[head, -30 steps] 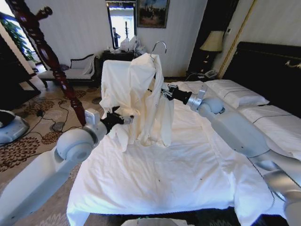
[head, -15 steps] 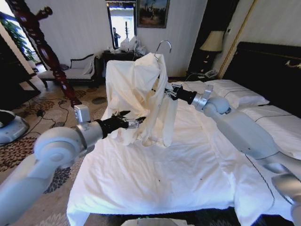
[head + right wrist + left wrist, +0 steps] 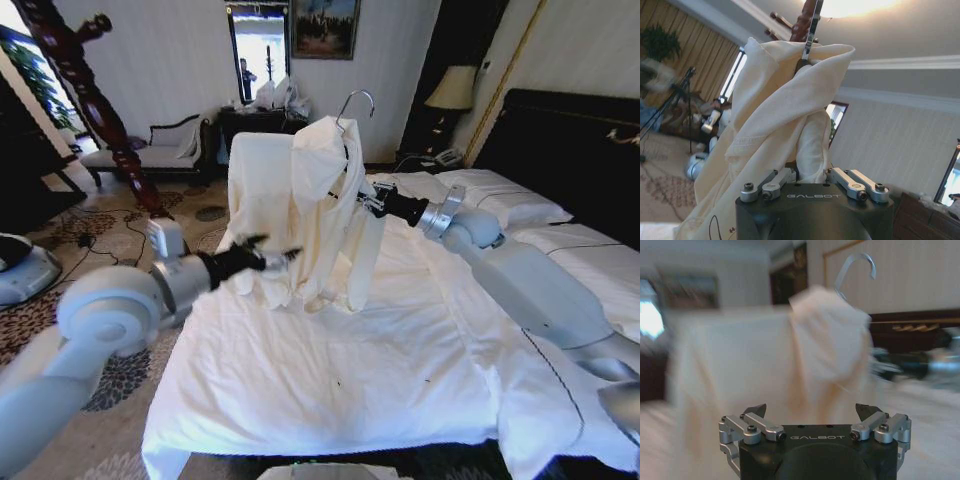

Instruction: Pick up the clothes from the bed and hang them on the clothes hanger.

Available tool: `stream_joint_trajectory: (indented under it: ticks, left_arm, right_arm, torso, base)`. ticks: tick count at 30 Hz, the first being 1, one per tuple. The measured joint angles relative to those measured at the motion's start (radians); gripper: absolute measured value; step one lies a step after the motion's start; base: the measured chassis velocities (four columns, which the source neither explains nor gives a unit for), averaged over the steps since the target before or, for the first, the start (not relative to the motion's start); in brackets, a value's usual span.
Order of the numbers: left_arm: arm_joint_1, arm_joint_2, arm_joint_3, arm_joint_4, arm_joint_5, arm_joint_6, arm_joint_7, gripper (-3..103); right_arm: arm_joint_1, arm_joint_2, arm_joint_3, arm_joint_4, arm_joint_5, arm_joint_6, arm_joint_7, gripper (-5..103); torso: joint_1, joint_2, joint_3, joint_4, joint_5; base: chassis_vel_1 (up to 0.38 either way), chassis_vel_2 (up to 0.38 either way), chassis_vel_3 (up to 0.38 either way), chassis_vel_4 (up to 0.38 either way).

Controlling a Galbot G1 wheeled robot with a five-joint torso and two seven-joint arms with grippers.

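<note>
Now your right gripper point(image 3: 362, 203) pinches the clothes hanger point(image 3: 352, 103) under the clothes point(image 3: 295, 200) at centre frame, while your left gripper point(image 3: 283, 256) is spread.

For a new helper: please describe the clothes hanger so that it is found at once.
Above the bed, the right gripper holds up the cream shirt. The clothes hanger is inside it, its silver hook rising above the collar, unlike the reddish wooden post behind.

A reddish-brown wooden post point(image 3: 85, 105) stands near a lamp-lit point(image 3: 452, 88) patterned carpet point(image 3: 60, 270).
</note>
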Motion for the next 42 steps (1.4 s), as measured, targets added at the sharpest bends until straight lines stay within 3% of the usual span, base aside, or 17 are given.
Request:
stream_joint_trajectory:
  ticks: [3,13,19,23,28,30,33,37,42]
  left_arm:
    - [0.031,0.053,0.006,0.002,0.225,-0.026,0.028,100]
    - [0.066,0.056,0.043,0.032,0.457,-0.022,0.032,100]
    - [0.059,0.059,0.001,0.046,0.445,-0.051,0.053,100]
    - [0.038,0.103,-0.031,0.082,0.406,-0.152,0.162,100]
    - [0.035,0.120,-0.037,0.082,0.313,-0.210,0.233,100]
    - [0.043,0.135,-0.039,0.094,0.279,-0.232,0.289,100]
    - [0.048,0.154,-0.040,0.122,0.275,-0.243,0.328,100]
    - [0.040,0.211,-0.012,0.185,0.303,-0.274,0.411,100]
    - [0.032,0.236,0.032,0.224,0.343,-0.295,0.459,100]
  right_arm:
    - [-0.023,-0.006,-0.001,0.026,-0.033,0.000,0.013,19]
    - [-0.034,0.000,-0.011,0.082,-0.064,0.000,0.020,19]
    - [-0.038,-0.015,-0.009,0.088,-0.063,0.014,0.010,19]
    - [-0.049,-0.036,-0.008,0.063,-0.157,0.053,-0.032,19]
    - [-0.051,-0.036,-0.003,0.013,-0.232,0.095,-0.092,19]
    - [-0.050,-0.034,0.005,-0.027,-0.259,0.122,-0.131,19]
    - [-0.048,-0.036,0.009,-0.050,-0.260,0.137,-0.153,19]
    - [-0.042,-0.048,0.016,-0.077,-0.229,0.166,-0.243,19]
    - [-0.032,-0.045,0.026,-0.104,-0.207,0.189,-0.365,19]
  torso:
    - [0.000,0.000,0.000,0.0007,-0.0003]
    - [0.000,0.000,0.000,0.0005,-0.0004]
    - [0.000,0.000,0.000,0.0004,-0.0003]
    - [0.000,0.000,0.000,0.0003,-0.0001]
    - [0.000,0.000,0.000,0.0004,0.0000]
    - [0.000,0.000,0.000,0.0002,0.0000]
    - [0.000,0.000,0.000,0.0004,0.0001]
    - [0.000,0.000,0.000,0.0003,-0.0002]
    - [0.000,0.000,0.000,0.0003,-0.0002]
  base:
    - [0.000,0.000,0.000,0.000]
    - [0.000,0.000,0.000,0.000]
    - [0.000,0.000,0.000,0.000]
    - [0.000,0.000,0.000,0.000]
    - [0.000,0.000,0.000,0.000]
    - [0.000,0.000,0.000,0.000]
    - [0.000,0.000,0.000,0.000]
    - [0.000,0.000,0.000,0.000]
    - [0.000,0.000,0.000,0.000]
